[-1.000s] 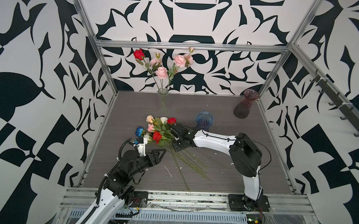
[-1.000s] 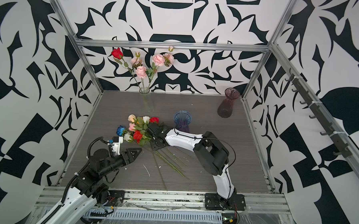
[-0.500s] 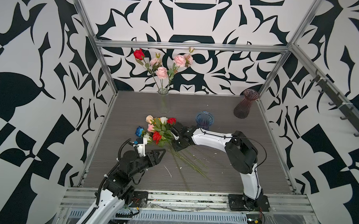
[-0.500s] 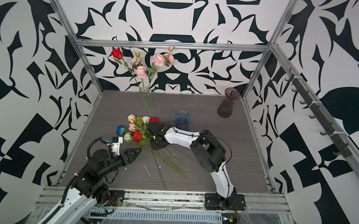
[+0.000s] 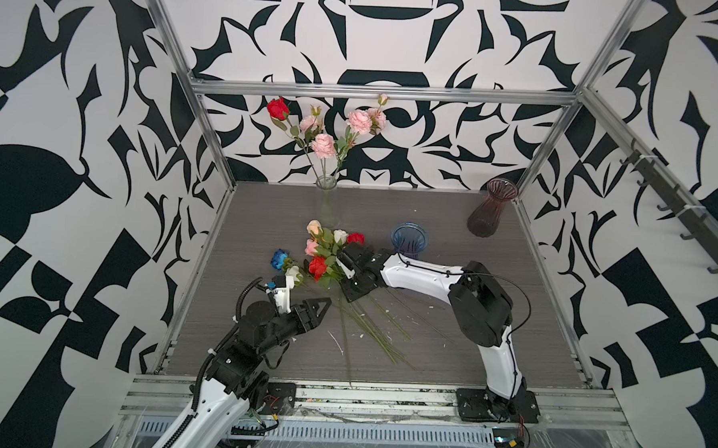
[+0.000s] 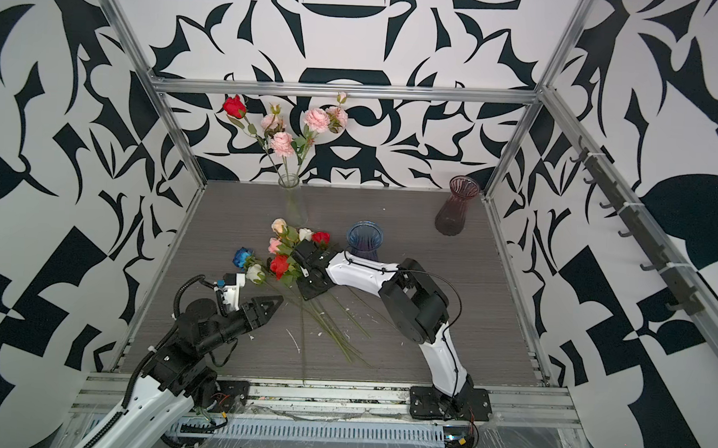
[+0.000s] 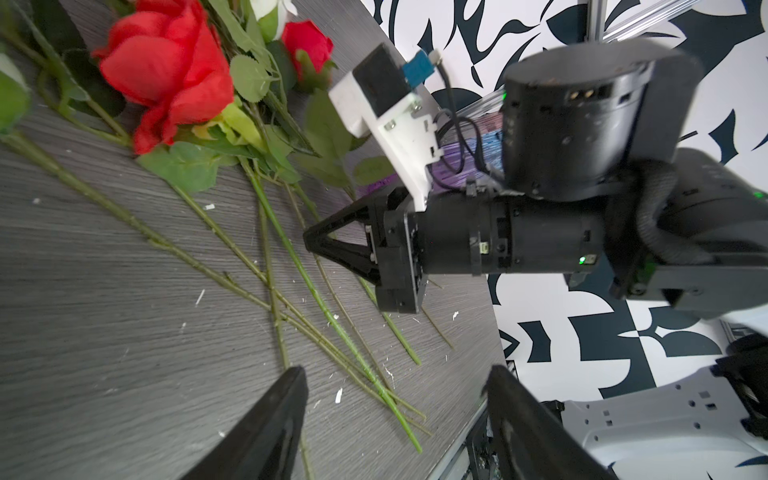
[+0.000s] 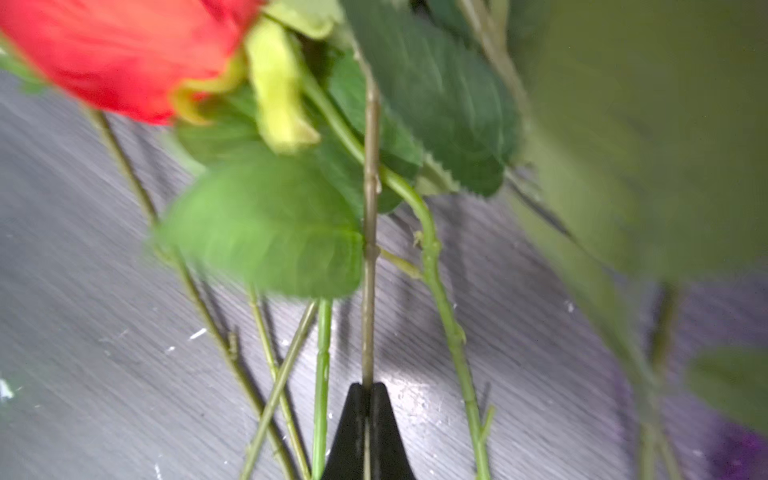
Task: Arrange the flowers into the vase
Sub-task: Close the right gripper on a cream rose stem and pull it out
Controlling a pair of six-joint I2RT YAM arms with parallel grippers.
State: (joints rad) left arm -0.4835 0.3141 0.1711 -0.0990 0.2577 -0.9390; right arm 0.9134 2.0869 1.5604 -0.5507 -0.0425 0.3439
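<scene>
The loose flowers [image 5: 327,252] [image 6: 289,251] lie in a heap mid-table, with red, white, peach, pink and blue blooms and their stems fanning toward the front. My right gripper [image 5: 343,289] [image 6: 304,291] [image 7: 309,241] is low in the heap, beside a red rose [image 8: 124,54]. In the right wrist view my right gripper [image 8: 368,388] is shut on one thin brownish-green stem [image 8: 369,249]; its bloom is hidden. My left gripper [image 5: 327,302] [image 6: 279,300] [image 7: 395,386] stands open and holds nothing, near the stem ends. A clear glass vase [image 5: 325,186] [image 6: 289,182] at the back holds a red rose and pink flowers.
A blue glass vase [image 5: 409,239] stands just behind my right forearm, and a dark red vase [image 5: 491,210] sits in the back right corner. Aluminium frame posts [image 5: 211,143] and patterned walls close in the table. White flecks dot the wood surface.
My right gripper has closed on a stem and its arm has edged a little to the left. The left arm looks unchanged, but most of the loose flowers have shifted a little back and to the right.
</scene>
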